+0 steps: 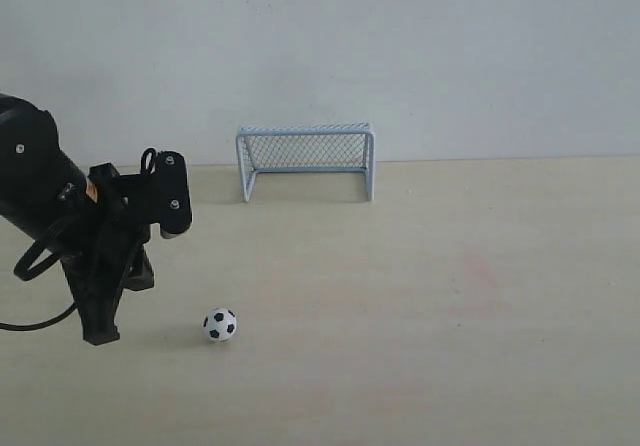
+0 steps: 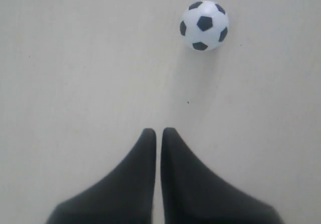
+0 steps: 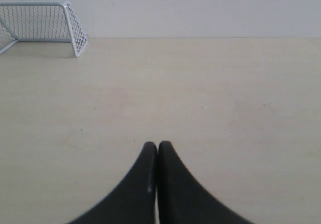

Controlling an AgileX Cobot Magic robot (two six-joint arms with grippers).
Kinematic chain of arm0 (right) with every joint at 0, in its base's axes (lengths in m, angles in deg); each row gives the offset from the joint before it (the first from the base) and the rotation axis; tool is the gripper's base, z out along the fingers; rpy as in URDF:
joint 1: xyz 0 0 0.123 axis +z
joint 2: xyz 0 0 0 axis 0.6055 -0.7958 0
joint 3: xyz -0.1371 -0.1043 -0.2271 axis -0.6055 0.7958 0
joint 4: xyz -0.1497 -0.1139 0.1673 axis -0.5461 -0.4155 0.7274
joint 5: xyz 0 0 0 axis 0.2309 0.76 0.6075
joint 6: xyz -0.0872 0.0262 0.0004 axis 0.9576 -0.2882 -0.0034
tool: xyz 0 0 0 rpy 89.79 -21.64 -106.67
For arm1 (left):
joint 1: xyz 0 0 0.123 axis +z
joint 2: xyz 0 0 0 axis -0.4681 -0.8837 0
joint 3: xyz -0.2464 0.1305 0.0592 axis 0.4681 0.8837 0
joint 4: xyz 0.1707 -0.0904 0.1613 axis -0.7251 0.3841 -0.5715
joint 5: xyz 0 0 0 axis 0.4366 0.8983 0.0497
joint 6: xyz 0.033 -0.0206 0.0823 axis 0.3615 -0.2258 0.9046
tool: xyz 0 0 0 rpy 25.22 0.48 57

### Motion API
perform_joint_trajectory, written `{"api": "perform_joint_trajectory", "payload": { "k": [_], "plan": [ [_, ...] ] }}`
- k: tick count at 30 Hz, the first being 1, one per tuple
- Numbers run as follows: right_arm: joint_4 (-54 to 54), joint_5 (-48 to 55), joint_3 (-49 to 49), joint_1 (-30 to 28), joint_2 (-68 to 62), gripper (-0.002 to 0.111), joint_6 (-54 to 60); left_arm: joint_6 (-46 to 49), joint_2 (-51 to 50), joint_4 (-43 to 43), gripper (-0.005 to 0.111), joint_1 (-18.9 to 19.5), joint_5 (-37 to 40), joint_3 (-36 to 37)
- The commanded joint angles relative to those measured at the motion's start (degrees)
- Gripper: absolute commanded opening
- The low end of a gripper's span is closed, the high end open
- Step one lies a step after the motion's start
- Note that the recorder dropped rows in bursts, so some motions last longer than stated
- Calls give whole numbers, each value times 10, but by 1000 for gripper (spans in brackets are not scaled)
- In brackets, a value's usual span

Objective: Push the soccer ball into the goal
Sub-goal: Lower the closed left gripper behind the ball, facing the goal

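The soccer ball (image 1: 220, 324), tiny and white with black patches, rests on the pale table near the front left; the left wrist view shows the same ball (image 2: 204, 25) beyond my fingertips and off to one side. The light blue-grey goal (image 1: 305, 160) stands at the back against the wall, its mouth facing forward, and its corner shows in the right wrist view as the goal (image 3: 45, 27). My left gripper (image 1: 100, 334) points down at the table left of the ball, apart from it; close up, the left gripper (image 2: 158, 131) is shut and empty. My right gripper (image 3: 157, 144) is shut, empty, and out of the exterior view.
The pale wooden table (image 1: 450, 296) runs back to a plain white wall (image 1: 450, 56). The left arm's black body (image 1: 40, 181) and cable fill the left edge of the exterior view.
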State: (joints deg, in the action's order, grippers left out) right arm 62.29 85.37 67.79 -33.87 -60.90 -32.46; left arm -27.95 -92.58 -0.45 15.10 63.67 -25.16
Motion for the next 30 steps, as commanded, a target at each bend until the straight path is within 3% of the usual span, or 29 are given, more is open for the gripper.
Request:
{"api": "perform_joint_trajectory", "payload": {
  "k": [1,6,9,16,27,30],
  "plan": [
    [0,-2,0,1,3,0,2,-31,0,30,4,-4,5,2],
    [0,-2,0,1,3,0,2,-24,0,35,4,-4,14,2],
    [0,-2,0,1,3,0,2,34,-4,35,4,-4,18,2],
    [0,-2,0,1,3,0,2,432,-42,35,4,-4,113,2],
    [0,-2,0,1,3,0,2,541,-50,177,4,-4,141,-21],
    [0,-2,0,1,3,0,2,555,-50,181,4,-5,170,-41]
  ]
}}
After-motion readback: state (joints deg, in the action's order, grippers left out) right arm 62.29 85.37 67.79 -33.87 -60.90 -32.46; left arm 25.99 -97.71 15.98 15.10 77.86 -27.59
